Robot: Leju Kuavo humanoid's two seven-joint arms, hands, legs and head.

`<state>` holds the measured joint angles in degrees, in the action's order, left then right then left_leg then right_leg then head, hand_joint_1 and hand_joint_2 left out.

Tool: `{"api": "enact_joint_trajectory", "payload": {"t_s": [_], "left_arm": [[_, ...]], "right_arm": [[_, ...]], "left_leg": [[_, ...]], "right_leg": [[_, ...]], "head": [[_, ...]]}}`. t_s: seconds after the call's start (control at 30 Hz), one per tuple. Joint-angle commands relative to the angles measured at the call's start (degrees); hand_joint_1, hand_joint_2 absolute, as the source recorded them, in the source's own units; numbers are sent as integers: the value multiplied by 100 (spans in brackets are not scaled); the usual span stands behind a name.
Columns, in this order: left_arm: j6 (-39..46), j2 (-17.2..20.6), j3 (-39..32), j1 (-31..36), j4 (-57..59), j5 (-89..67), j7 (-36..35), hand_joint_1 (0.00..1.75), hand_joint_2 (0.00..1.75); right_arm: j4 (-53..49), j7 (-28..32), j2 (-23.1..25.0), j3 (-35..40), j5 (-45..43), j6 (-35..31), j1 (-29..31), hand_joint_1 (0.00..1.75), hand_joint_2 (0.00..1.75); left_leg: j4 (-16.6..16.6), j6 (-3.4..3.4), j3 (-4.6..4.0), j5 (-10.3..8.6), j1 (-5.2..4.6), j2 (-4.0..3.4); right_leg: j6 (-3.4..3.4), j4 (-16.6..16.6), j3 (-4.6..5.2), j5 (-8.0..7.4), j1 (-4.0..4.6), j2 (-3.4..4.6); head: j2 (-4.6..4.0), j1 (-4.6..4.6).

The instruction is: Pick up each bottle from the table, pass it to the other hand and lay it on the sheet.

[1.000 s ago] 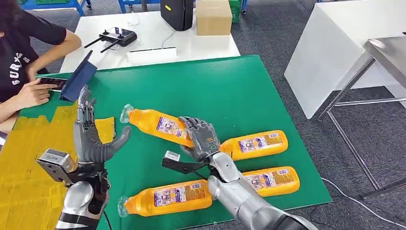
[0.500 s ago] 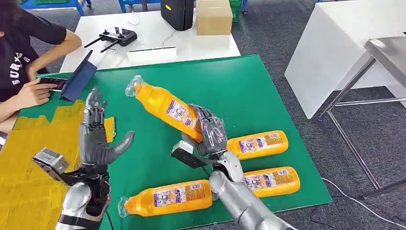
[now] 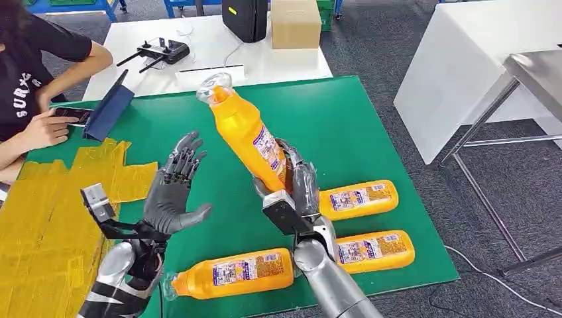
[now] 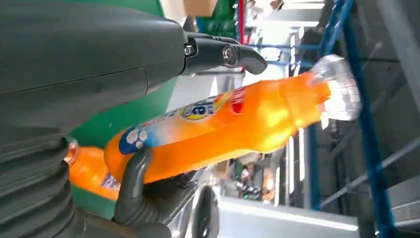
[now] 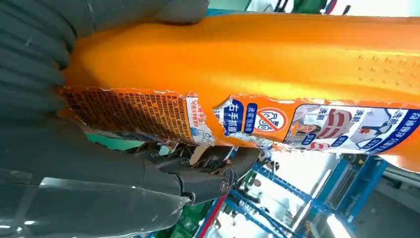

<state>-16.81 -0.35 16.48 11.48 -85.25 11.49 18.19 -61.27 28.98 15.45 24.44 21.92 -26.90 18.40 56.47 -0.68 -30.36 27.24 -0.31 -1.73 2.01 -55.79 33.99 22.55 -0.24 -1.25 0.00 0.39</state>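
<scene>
On the left, the yellow sheet (image 3: 46, 218) lies bare of bottles, so by the look of it nothing has been delivered yet. Just right of it the left robot hand (image 3: 173, 192) hovers above the table (image 3: 344, 126), palm sideways, fingers spread, holding nothing and waiting to receive. Next along, the right robot hand (image 3: 291, 182) grips the raised bottle (image 3: 248, 132) by its lower body, cap tilted up and away, well off the green surface. The pass itself has not happened: the two hands are near but apart. Three more bottles lie flat: one in front (image 3: 232, 271), two on the right (image 3: 358, 197) and (image 3: 374, 248), all waiting.
</scene>
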Motion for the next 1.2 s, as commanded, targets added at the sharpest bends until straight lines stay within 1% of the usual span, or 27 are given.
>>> {"api": "enact_joint_trajectory", "payload": {"t_s": [0.03,0.2,0.33,0.47,0.53,0.57,0.7,0.77,0.9,0.93,0.97,1.0,1.1,1.2], "left_arm": [[60,140,464,474,764,54,-89,0,175],[84,162,453,456,780,69,-102,0,175],[84,162,453,456,780,69,-102,0,175],[84,162,453,456,780,69,-102,0,175],[84,162,453,456,780,69,-102,0,175],[84,162,453,456,780,69,-102,0,175],[128,143,376,447,871,223,-146,0,175],[144,116,344,459,918,299,-159,0,175],[108,93,317,506,964,532,-208,0,175],[87,93,324,534,983,592,-221,0,175],[82,90,333,567,1006,631,-229,0,175],[64,87,337,603,1035,690,-238,0,175],[64,72,311,632,1040,791,-247,0,175],[23,74,289,637,1032,899,-256,0,175]], "right_arm": [[-13,28,-161,320,-69,26,-2,175,175],[36,65,-128,374,-43,-11,-35,175,175],[36,65,-128,374,-43,-11,-35,175,175],[36,65,-128,374,-43,-11,-35,175,175],[36,65,-128,374,-43,-11,-35,175,175],[36,65,-128,374,-43,-11,-35,175,175],[125,106,-111,548,51,-40,-42,175,175],[240,87,-124,697,248,-177,-17,175,175],[610,19,-133,952,421,-134,101,175,175],[781,-67,-139,1054,582,-135,168,175,175],[988,-79,-120,1131,673,-156,233,175,175],[1214,-102,-92,1206,693,-41,292,175,175],[1555,-109,-42,1345,827,-56,382,175,175],[1653,-142,-33,1441,929,-65,408,175,175]], "left_leg": [[-2,6,14,5,9,21],[-2,5,7,2,3,14],[0,8,11,4,9,24],[-1,4,4,1,3,14],[1,8,11,5,11,24],[-2,3,4,1,2,11],[-2,7,13,5,8,19],[-4,4,8,2,2,10],[-3,5,11,2,5,13],[-3,4,7,1,4,8],[-1,11,20,7,15,21],[-3,5,9,2,6,10],[-2,7,13,3,9,13],[-3,5,10,2,7,9]], "right_leg": [[-2,7,-19,5,6,0],[-2,3,-10,4,2,-1],[-3,5,-17,5,6,-1],[-1,3,-7,2,1,-1],[-3,5,-18,6,8,1],[-1,3,-6,2,1,0],[-3,5,-18,6,5,3],[-2,3,-10,3,1,2],[-2,5,-13,3,3,3],[-2,4,-9,1,3,4],[-5,8,-26,4,11,10],[-2,6,-13,1,5,6],[-3,7,-17,1,6,6],[-2,6,-13,1,5,6]], "head": [[0,0],[0,-2],[0,0],[0,-2],[0,0],[0,-2],[0,-2],[0,0],[0,-2],[2,0],[0,0],[0,-2],[0,0],[0,-2]]}}
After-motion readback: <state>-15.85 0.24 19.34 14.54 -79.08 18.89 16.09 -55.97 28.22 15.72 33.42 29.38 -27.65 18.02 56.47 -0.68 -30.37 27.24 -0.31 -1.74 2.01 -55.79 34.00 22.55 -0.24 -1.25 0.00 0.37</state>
